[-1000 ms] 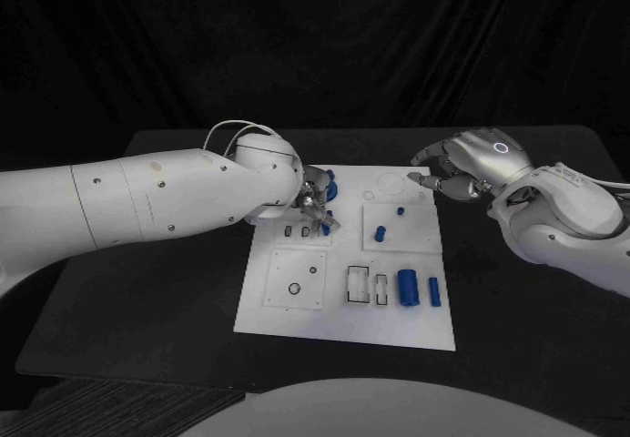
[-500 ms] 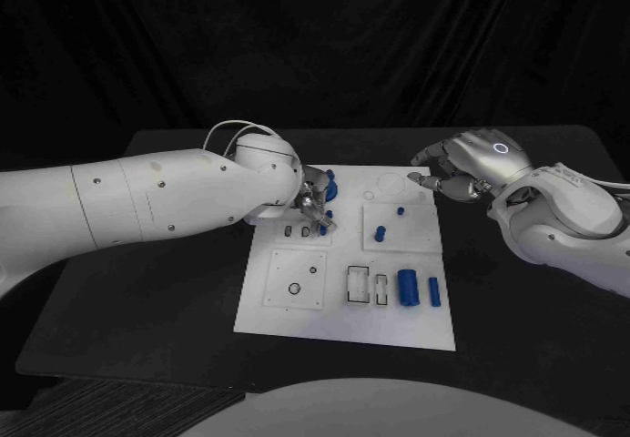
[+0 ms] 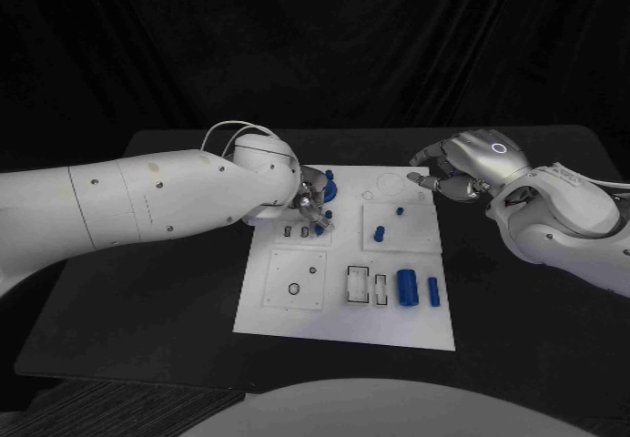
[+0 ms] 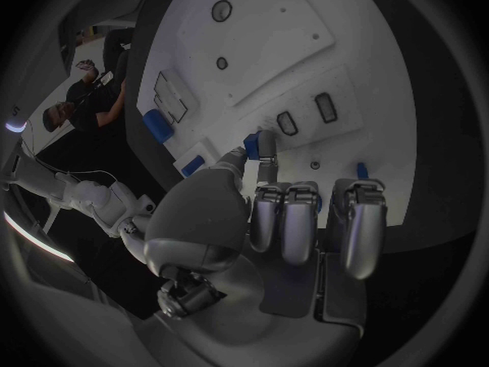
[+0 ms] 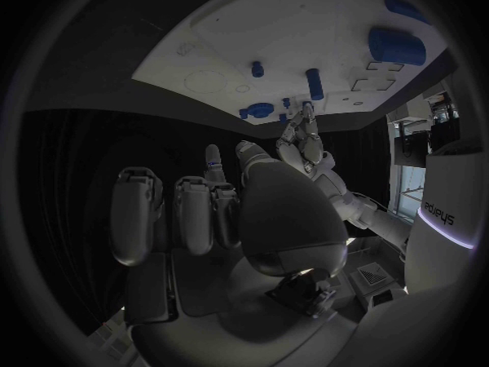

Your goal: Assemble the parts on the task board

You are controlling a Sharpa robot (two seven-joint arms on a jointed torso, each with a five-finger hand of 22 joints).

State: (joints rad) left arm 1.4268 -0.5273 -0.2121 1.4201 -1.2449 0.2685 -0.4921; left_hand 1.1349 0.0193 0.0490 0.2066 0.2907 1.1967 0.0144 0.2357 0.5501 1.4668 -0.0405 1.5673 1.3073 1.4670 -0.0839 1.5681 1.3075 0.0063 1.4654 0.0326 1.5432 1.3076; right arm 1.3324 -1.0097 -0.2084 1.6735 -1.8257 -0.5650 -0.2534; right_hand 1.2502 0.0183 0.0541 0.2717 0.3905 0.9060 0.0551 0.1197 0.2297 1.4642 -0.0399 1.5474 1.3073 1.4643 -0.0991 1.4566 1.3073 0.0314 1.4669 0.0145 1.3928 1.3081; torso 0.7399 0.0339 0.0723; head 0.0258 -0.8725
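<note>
Left hand (image 3: 309, 202) pinches a small blue part (image 4: 252, 143) over the board (image 3: 344, 314), lining it up with a slot; right hand (image 3: 453, 173) hovers clear, fingers curled, empty.

one task board (image 3: 344, 309), eight blue parts (image 3: 407, 288), two hands (image 3: 309, 202).
</note>
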